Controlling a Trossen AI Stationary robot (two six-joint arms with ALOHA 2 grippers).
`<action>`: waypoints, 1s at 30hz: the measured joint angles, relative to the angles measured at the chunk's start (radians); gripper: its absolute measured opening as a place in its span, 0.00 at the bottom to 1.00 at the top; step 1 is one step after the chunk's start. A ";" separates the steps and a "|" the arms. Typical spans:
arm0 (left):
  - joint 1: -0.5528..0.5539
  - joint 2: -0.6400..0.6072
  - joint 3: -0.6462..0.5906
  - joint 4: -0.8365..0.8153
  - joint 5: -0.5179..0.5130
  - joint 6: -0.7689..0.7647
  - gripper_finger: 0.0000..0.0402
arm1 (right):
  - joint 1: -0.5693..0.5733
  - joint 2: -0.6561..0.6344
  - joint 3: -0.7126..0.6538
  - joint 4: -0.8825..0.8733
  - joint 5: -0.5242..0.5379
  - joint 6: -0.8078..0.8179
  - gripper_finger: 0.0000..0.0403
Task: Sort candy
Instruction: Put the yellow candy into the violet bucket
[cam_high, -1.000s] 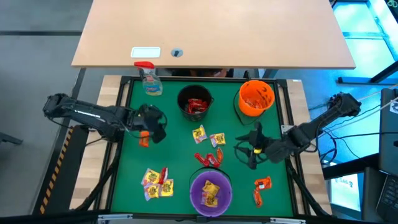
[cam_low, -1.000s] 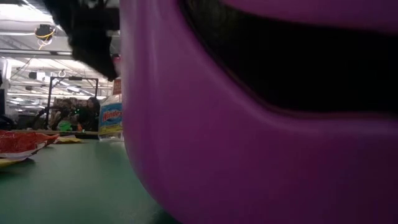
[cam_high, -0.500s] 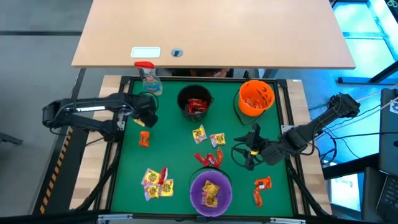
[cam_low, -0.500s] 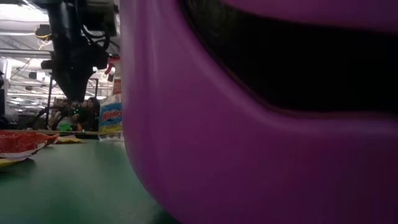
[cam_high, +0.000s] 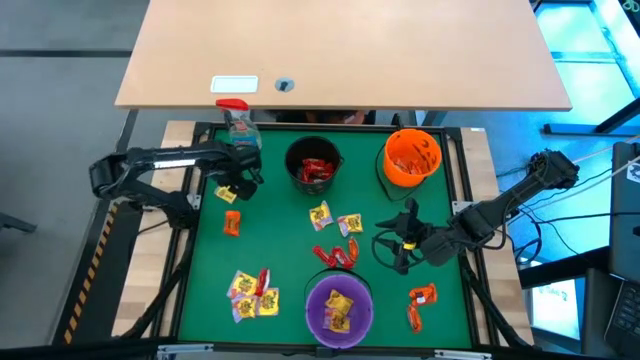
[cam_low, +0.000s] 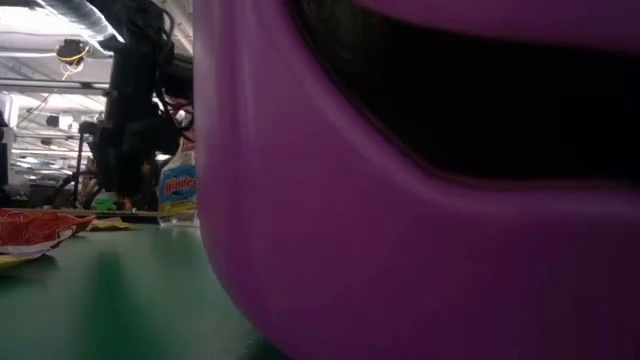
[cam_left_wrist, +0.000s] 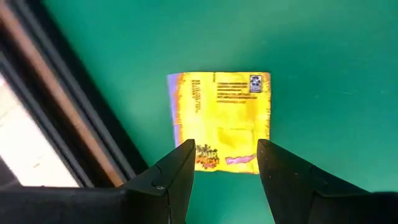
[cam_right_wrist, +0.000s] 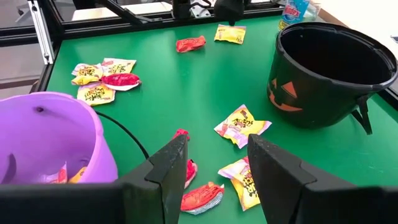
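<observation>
My left gripper (cam_high: 238, 186) is open at the table's far left, near the spray bottle. It hovers over a yellow candy packet (cam_left_wrist: 221, 118) that lies flat on the green mat, also seen in the high view (cam_high: 228, 194). Its fingers stand on either side of the packet's near end. An orange packet (cam_high: 232, 223) lies just nearer. My right gripper (cam_high: 395, 248) is open and raised at the right, pointing at red packets (cam_right_wrist: 186, 171) in the middle. Two yellow packets (cam_high: 336, 220) lie beyond them.
A black bowl (cam_high: 313, 165) and an orange bowl (cam_high: 412, 157) stand at the far side, a purple bowl (cam_high: 339, 308) at the near edge. A spray bottle (cam_high: 241, 128) stands far left. Several packets (cam_high: 250, 293) lie near left, and orange ones (cam_high: 420, 300) near right.
My left gripper has gone from beside the orange packet toward the table's far edge and now hangs over the yellow packet. The packets lie as before.
</observation>
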 joint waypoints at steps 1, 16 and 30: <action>0.003 0.018 0.000 0.016 0.017 0.020 0.41 | 0.000 0.000 0.000 0.000 0.000 0.000 0.41; 0.012 0.240 0.000 0.087 0.070 0.090 0.59 | 0.000 0.000 0.000 0.000 -0.045 0.006 0.41; 0.086 0.285 -0.016 0.153 0.175 0.151 0.33 | 0.000 0.000 0.000 0.008 -0.053 0.059 0.41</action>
